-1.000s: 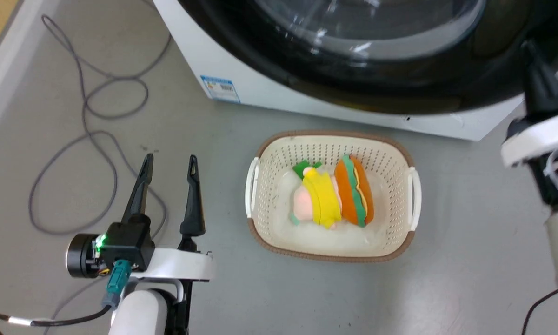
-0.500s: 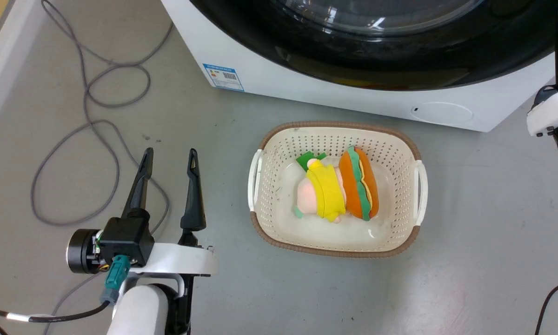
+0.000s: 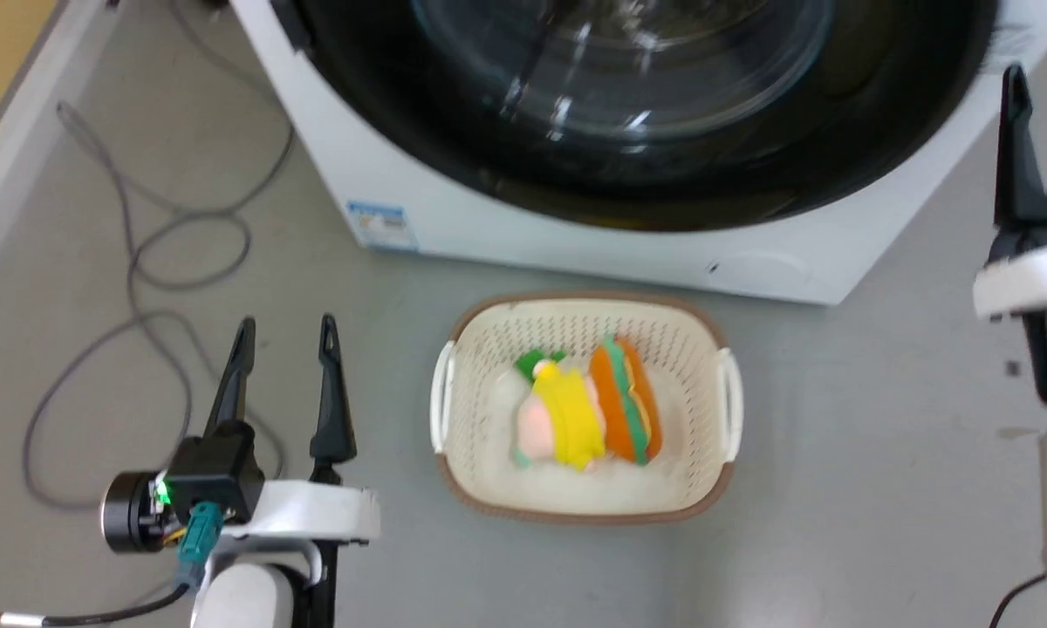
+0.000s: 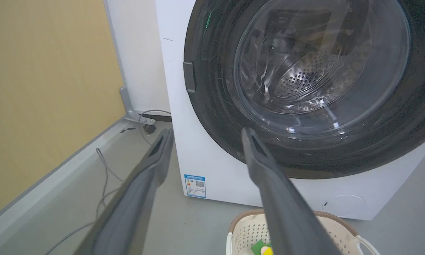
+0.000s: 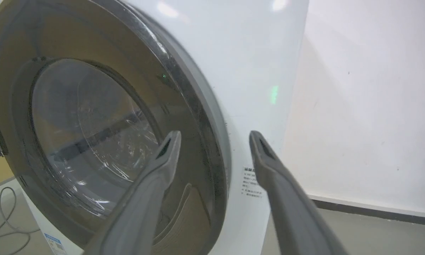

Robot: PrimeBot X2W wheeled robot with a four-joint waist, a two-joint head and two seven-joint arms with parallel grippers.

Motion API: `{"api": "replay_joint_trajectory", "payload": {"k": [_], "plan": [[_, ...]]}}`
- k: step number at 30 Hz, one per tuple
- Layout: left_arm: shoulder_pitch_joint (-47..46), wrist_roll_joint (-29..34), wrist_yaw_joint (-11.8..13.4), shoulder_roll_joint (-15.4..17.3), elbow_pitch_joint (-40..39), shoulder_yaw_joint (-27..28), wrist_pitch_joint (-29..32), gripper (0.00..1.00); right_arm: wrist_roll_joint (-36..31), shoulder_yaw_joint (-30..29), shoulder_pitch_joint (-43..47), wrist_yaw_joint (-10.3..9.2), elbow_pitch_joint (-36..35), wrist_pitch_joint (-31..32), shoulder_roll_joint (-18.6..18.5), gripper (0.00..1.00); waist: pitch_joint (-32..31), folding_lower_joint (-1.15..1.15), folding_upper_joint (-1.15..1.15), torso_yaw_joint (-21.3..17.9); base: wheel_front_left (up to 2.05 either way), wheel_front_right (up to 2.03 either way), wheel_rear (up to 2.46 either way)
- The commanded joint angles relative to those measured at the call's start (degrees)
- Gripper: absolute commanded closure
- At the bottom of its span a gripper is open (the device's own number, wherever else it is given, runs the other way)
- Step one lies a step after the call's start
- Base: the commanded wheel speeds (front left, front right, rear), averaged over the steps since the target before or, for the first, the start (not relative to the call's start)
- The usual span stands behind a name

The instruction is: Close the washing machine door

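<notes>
The washing machine door point(image 3: 628, 87) lies flush; if unlatched, it may swing open. The left gripper point(image 3: 286, 327) and right gripper point(image 5: 215, 136) gape wide, empty.

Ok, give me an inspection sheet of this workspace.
Surface: grey floor.
Job's things: washing machine door lies flat against the white washing machine, apparently shut.
Clutter: perforated basket in front of the machine, holding plush toys.
Grippers: left gripper open above the floor, left of the basket; right gripper open, empty, fingers pointing towards the door's edge.
Cables: grey cable looped on the floor left of the machine.
Surroundings: yellow wall at left, white wall at right.
</notes>
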Motion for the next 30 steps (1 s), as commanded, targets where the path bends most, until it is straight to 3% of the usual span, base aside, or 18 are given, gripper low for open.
{"api": "replay_joint_trajectory", "payload": {"k": [1,7,15,22,30], "plan": [[0.77,0.54,-0.08,-0.02,0.17,0.29,-0.25,0.00,-0.63,-0.27,1.84,-0.05,-1.42,-0.20,0.73,0.00,-2.72,0.00,0.00,-2.18,0.00,0.00,0.00],[3.36,1.09,-0.54,-0.02,0.74,1.16,-0.25,0.00,-2.17,-0.70,9.72,-0.05,-8.55,-0.20,4.14,0.00,-7.03,0.00,0.00,-5.43,0.00,0.00,0.00],[6.78,1.88,-0.77,-0.02,1.47,1.94,-0.25,0.00,-3.33,-0.11,19.38,-0.05,-10.70,-0.20,7.67,0.00,-11.42,0.00,0.00,-8.96,0.00,0.00,0.00],[9.38,2.10,-0.66,-0.03,2.28,2.42,-0.25,0.00,-2.90,1.83,26.84,-0.05,-12.37,-0.20,8.86,0.00,-14.85,0.00,0.00,-10.52,0.00,0.00,0.00],[10.68,2.51,-0.30,-0.03,2.28,2.33,-0.25,0.00,3.10,4.34,34.90,-0.05,-15.14,-0.20,8.95,0.00,-15.81,0.00,0.00,-11.23,0.00,0.00,0.00]]}}
